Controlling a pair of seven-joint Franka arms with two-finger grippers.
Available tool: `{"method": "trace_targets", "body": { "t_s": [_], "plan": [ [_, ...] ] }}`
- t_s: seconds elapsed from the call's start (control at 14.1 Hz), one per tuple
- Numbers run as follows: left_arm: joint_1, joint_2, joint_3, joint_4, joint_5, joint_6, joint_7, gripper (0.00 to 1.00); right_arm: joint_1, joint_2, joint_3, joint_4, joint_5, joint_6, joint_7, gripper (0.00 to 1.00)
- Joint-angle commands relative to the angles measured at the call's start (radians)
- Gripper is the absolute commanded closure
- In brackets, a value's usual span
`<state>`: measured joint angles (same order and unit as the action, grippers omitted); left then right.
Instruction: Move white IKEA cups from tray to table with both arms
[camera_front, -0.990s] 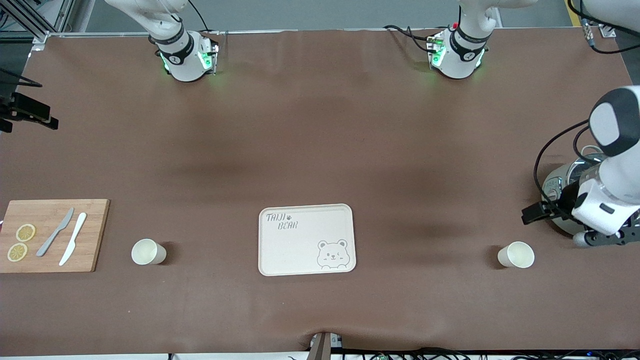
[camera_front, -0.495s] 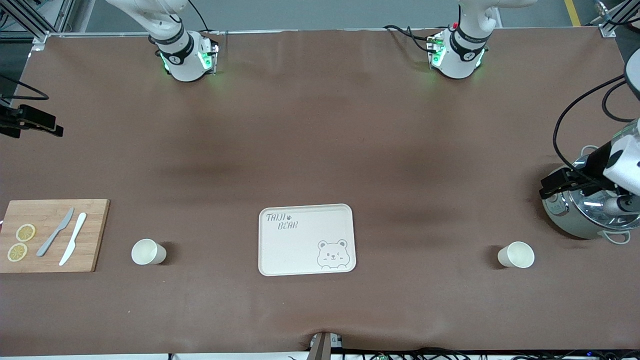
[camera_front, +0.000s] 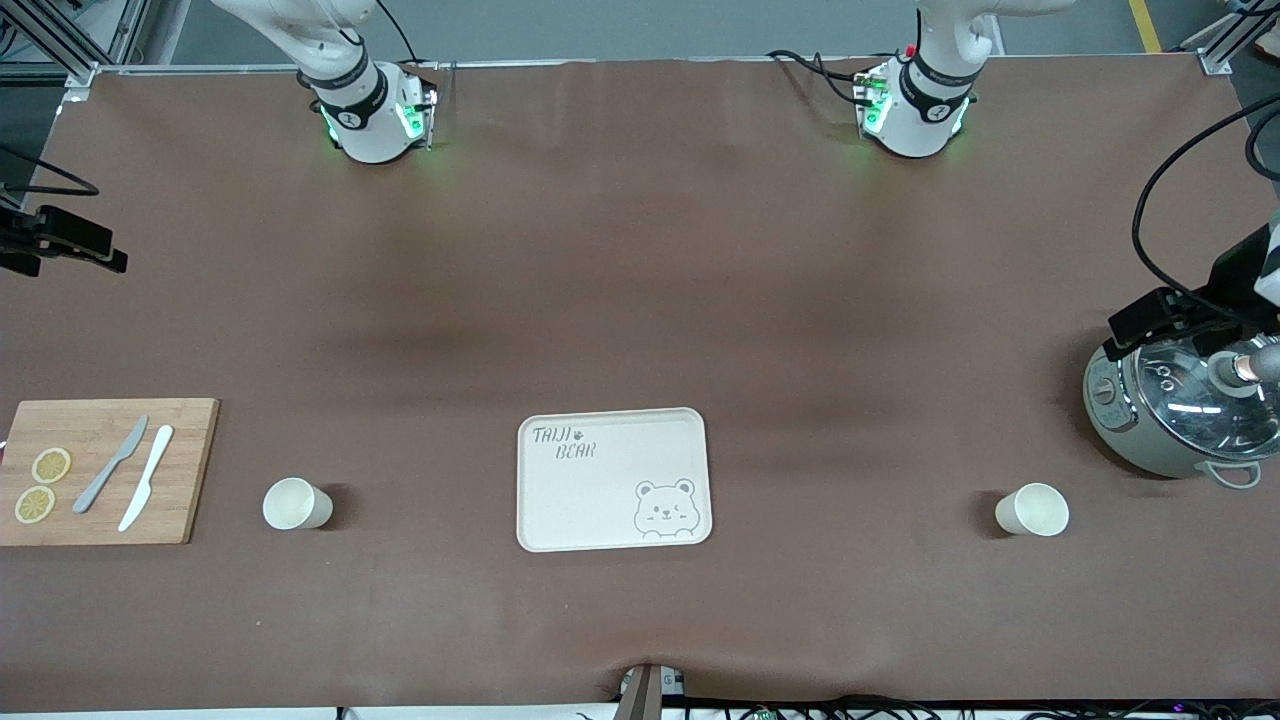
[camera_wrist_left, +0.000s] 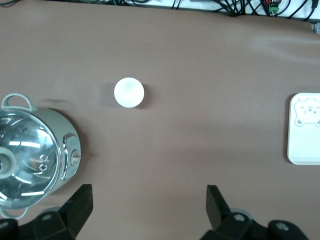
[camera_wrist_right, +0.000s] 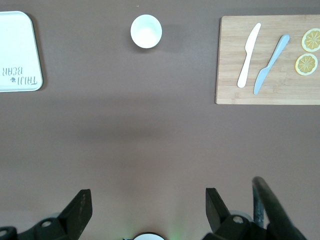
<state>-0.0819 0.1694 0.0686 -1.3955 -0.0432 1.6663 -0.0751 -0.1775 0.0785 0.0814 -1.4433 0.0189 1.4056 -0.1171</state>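
Observation:
Two white IKEA cups stand upright on the brown table. One cup (camera_front: 296, 504) is toward the right arm's end, between the cutting board and the bear tray; it also shows in the right wrist view (camera_wrist_right: 146, 31). The other cup (camera_front: 1033, 509) is toward the left arm's end, nearer the front camera than the pot; it also shows in the left wrist view (camera_wrist_left: 129, 92). My left gripper (camera_wrist_left: 148, 206) is open and empty, high beside the pot. My right gripper (camera_wrist_right: 148, 207) is open and empty, high over bare table near its arm's base. Both grippers are well apart from the cups.
The cream bear tray (camera_front: 612, 478) lies mid-table between the cups. A wooden cutting board (camera_front: 105, 470) with two knives and two lemon slices lies at the right arm's end. A steel pot with a glass lid (camera_front: 1180, 410) stands at the left arm's end.
My left arm has pulled up and away from the cup at its end, toward the table's edge, uncovering the pot. The right arm has barely moved. Both cups are unmoved.

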Motion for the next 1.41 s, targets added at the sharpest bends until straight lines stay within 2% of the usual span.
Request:
{"method": "trace_targets", "body": {
  "t_s": [0.0,0.21,1.34],
  "plan": [
    [0.007,-0.001,-0.012,0.024,0.016,-0.04,0.005,0.0,0.007,-0.019,0.0,-0.005,0.001,0.0,0.008,0.0],
    [0.013,0.001,-0.007,0.079,0.014,-0.083,0.008,0.0,0.007,-0.019,0.0,-0.003,0.001,-0.007,0.002,0.0],
    [0.005,0.004,-0.009,0.081,0.017,-0.085,0.005,0.0,0.015,-0.016,0.0,0.012,0.003,-0.01,-0.001,0.0]
  ]
}}
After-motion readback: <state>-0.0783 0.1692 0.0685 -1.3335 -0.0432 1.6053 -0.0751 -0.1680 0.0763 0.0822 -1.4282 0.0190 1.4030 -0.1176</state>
